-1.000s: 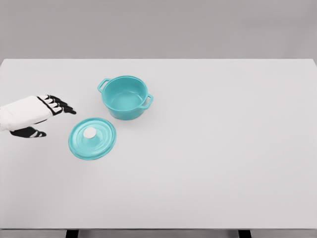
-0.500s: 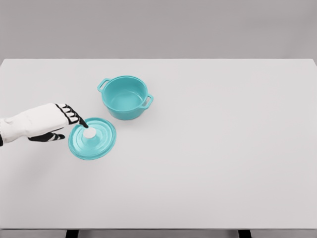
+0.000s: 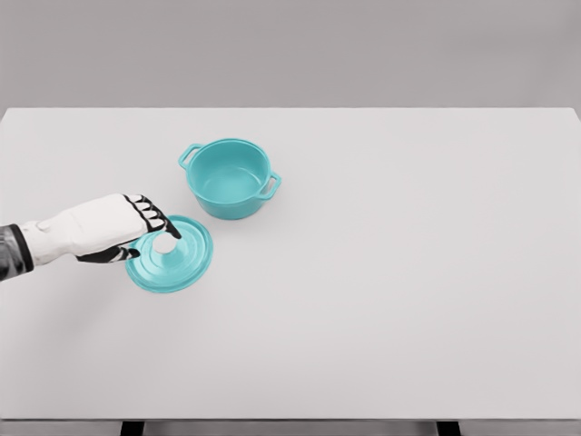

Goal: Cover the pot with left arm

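While the lid (image 3: 170, 255) lies flat, the left hand (image 3: 113, 231) reaches over its knob (image 3: 163, 244).

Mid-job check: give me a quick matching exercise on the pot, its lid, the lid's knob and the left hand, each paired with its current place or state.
Column one:
1. teal two-handled pot
2. round teal lid
3. white knob
4. white left hand

Column two:
A. lying flat on the white table, in front of the pot and to its left
B. reaching in from the left, dark fingertips at the knob
C. standing uncovered and empty
D. at the lid's centre

Pairs: 1-C, 2-A, 3-D, 4-B
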Controlling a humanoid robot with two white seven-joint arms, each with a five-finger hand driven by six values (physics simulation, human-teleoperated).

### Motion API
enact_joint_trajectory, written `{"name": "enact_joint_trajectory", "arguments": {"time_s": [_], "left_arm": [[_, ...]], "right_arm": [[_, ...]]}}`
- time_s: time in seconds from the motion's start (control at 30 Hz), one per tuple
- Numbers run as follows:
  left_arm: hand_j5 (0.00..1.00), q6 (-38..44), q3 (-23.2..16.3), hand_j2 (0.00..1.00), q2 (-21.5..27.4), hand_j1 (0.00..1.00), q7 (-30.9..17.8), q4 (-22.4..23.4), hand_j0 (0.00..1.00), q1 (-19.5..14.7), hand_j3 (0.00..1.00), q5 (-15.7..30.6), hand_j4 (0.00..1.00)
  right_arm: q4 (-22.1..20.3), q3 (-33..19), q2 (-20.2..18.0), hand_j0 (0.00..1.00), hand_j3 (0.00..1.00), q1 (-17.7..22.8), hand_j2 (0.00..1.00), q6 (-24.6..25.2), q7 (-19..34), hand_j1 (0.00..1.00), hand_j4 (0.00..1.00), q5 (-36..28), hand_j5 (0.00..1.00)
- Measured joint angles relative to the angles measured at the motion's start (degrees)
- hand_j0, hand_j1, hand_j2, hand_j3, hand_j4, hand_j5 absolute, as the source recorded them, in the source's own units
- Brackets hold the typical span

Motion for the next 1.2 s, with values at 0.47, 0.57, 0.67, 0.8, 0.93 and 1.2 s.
{"name": "enact_joint_trajectory", "arguments": {"time_s": [0.47, 0.57, 0.67, 0.8, 0.93, 1.2], "left_arm": [[0.74, 0.0, -1.08, 0.74, -3.73, 0.74, 0.0, 1.25, 0.74, 0.0, 0.74, -3.82, 0.74], [0.74, 0.0, -1.56, 0.74, -4.38, 0.74, 0.0, 1.9, 0.74, 0.0, 0.74, -4.65, 0.74], [0.74, 0.01, -1.93, 0.74, -4.96, 0.74, 0.02, 2.58, 0.74, -0.88, 0.74, -5.32, 0.74], [0.74, 0.0, -2.09, 0.74, -5.4, 0.74, 0.02, 3.32, 0.74, -1.23, 0.74, -5.67, 0.74], [0.74, 0.0, -2.11, 0.74, -5.52, 0.74, 0.05, 4.11, 0.74, -1.41, 0.74, -5.76, 0.74], [0.69, 0.01, -2.14, 0.69, -5.56, 0.69, 0.08, 5.56, 0.69, -2.2, 0.69, -5.85, 0.69]], "right_arm": [[-0.01, 0.0, 0.0, 1.0, 1.0, 0.0, 1.0, 0.0, 0.0, 1.0, 1.0, 0.01, 1.0], [0.0, 0.0, 0.0, 1.0, 1.0, 0.0, 1.0, 0.0, 0.0, 1.0, 1.0, 0.01, 1.0], [-0.01, 0.0, 0.0, 1.0, 1.0, 0.0, 1.0, 0.0, 0.0, 1.0, 1.0, 0.0, 1.0], [0.0, 0.0, 0.0, 1.0, 1.0, 0.0, 1.0, 0.0, 0.0, 1.0, 1.0, 0.0, 1.0], [0.0, 0.0, 0.0, 1.0, 1.0, 0.0, 1.0, 0.0, 0.0, 1.0, 1.0, -0.02, 1.0], [0.0, 0.0, 0.0, 1.0, 1.0, 0.0, 1.0, 0.0, 0.0, 1.0, 1.0, 0.0, 1.0]]}}
